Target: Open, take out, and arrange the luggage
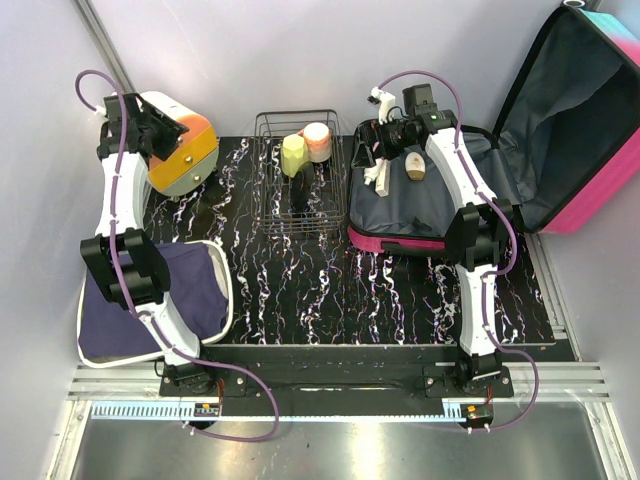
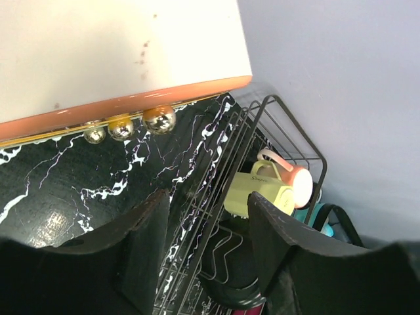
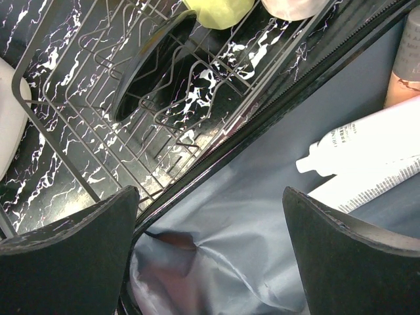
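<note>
Since the luggage (image 1: 525,150) lies at the right rear of the tabletop (image 1: 400,290) with its lid thrown back against the wall, the opening step looks done. Top view: a white tube (image 1: 380,175) and a tan rounded item (image 1: 416,165) lie on the grey lining, so the taking-out seems only partly finished. The wire basket (image 1: 262,180) just left of the case holds a yellow-green cup (image 1: 293,155) and a pink cup (image 1: 317,142). A white-and-orange drawer box (image 1: 185,150) sits far left. Left wrist view: the left tool (image 2: 209,203) is partly apart and empty, hovering between drawer box and basket. Right wrist view: the right tool (image 3: 210,197) is spread wide, holding nothing, over the case's left edge with the tube off to its right. Judgement: emptying and arranging are left.
</note>
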`<state>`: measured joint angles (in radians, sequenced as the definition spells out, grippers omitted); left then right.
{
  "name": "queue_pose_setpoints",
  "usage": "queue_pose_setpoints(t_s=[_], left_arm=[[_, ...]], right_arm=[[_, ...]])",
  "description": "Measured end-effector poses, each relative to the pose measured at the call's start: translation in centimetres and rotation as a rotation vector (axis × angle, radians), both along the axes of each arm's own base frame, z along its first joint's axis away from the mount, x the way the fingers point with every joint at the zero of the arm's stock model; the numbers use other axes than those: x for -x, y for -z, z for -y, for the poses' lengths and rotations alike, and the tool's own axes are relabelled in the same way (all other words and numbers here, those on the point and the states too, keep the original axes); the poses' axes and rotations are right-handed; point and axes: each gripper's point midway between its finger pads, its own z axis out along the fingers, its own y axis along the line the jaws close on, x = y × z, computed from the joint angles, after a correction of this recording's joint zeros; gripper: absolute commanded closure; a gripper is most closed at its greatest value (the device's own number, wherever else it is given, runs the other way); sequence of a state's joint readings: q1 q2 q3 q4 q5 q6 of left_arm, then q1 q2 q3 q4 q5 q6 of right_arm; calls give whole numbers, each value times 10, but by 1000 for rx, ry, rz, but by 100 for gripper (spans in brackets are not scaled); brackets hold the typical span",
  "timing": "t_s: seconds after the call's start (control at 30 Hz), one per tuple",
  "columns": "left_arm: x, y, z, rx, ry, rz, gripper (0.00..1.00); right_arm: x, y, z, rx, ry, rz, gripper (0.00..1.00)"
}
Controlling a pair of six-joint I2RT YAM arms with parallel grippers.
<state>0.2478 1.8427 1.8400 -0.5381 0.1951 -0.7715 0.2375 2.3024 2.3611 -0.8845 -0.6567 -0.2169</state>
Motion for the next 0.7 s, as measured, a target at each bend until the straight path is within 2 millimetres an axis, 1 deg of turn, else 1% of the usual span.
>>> queue_pose_setpoints(t_s=[0.27, 0.4, 0.57, 0.7], left_arm=[[-4, 8, -12, 60, -134, -26, 45], [-15, 18, -20, 70, -176, -42, 48], [-31, 37, -24, 83, -198, -71, 50], [-41, 47, -27, 90, -216, -80, 54]], right_arm=[[-1, 0, 3, 16, 14, -1, 0], [0, -5, 5, 25, 24, 3, 0], [-3, -15, 7, 31, 34, 25, 0], [-4, -18, 9, 42, 45, 32, 0]])
